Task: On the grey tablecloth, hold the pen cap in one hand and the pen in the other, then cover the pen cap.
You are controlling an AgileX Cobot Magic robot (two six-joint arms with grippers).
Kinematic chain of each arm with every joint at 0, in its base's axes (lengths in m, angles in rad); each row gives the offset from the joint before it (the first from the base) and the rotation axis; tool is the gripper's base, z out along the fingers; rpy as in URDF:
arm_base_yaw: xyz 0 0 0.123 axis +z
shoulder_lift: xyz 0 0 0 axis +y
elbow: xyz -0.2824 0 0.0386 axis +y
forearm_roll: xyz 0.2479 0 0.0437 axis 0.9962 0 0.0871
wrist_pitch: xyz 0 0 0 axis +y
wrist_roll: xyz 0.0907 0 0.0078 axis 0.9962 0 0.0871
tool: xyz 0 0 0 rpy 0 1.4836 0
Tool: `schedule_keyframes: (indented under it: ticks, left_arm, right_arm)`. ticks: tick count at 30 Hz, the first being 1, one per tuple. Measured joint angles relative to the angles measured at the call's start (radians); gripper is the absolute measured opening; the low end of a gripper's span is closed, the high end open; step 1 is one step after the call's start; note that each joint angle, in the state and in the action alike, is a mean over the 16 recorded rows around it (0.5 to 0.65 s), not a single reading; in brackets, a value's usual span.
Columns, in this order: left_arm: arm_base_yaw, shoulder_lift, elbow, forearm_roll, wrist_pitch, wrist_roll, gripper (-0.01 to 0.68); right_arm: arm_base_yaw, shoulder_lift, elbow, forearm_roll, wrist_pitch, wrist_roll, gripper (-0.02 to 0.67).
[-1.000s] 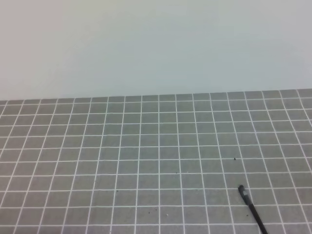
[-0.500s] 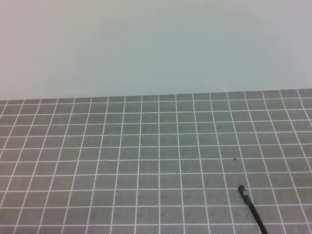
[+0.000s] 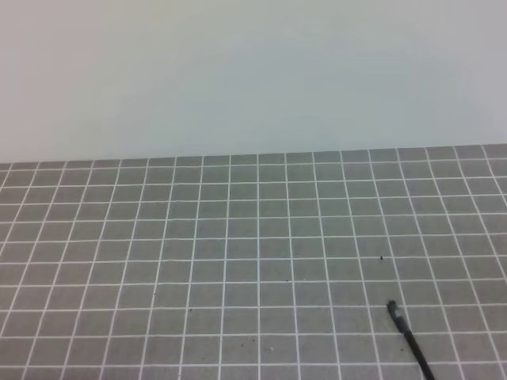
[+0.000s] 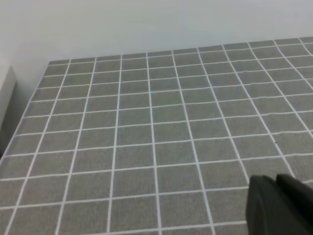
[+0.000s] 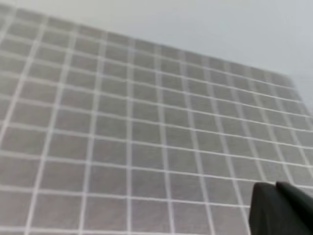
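The grey tablecloth (image 3: 198,261), gridded in thin white lines, filled the lower half of the exterior high view, with a plain pale wall above it. Lower right of that frame, the pen (image 3: 410,340) lay slantwise on the cloth, its upper end near the frame's lower-middle right and its body running off the bottom edge. The pen cap could not be picked out in any view; the slightly thicker upper end of the pen may or may not be it, too small to tell.

Neither arm showed in the exterior view. In the left wrist view the left end effector (image 4: 277,182) sat at lower right of frame, fingers pressed together, nothing between them, w/ bare cloth beyond. The right end effector (image 5: 277,188) showed the same way at lower right of the right wrist view: fingers together, gripping nothing.

Judgement: pick-up had not begun. To do it well, the right arm, being on the pen's side, should spread its fingers before descending, approach from above and turn the wrist so the fingers closed across the thin shaft, not along it. A grip near mid-shaft would leave the tip free for capping. Risk: so thin a pen on cloth could roll or slip out.
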Motion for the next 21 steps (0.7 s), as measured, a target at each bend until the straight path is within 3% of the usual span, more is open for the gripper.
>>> schedule_keyframes:
  ticks: [14,21]
  left_arm:
    - [0.0,0.0,0.0,0.0,0.0,0.0,0.0]
    - [0.0,0.001,-0.002,0.0,0.001,0.0,0.0]
  right_arm:
    - [-0.345,-0.307,0.165,0.053,-0.566,0.075,0.003]
    - [-0.416,-0.361,0.232,0.078,-0.648,0.066,0.005]
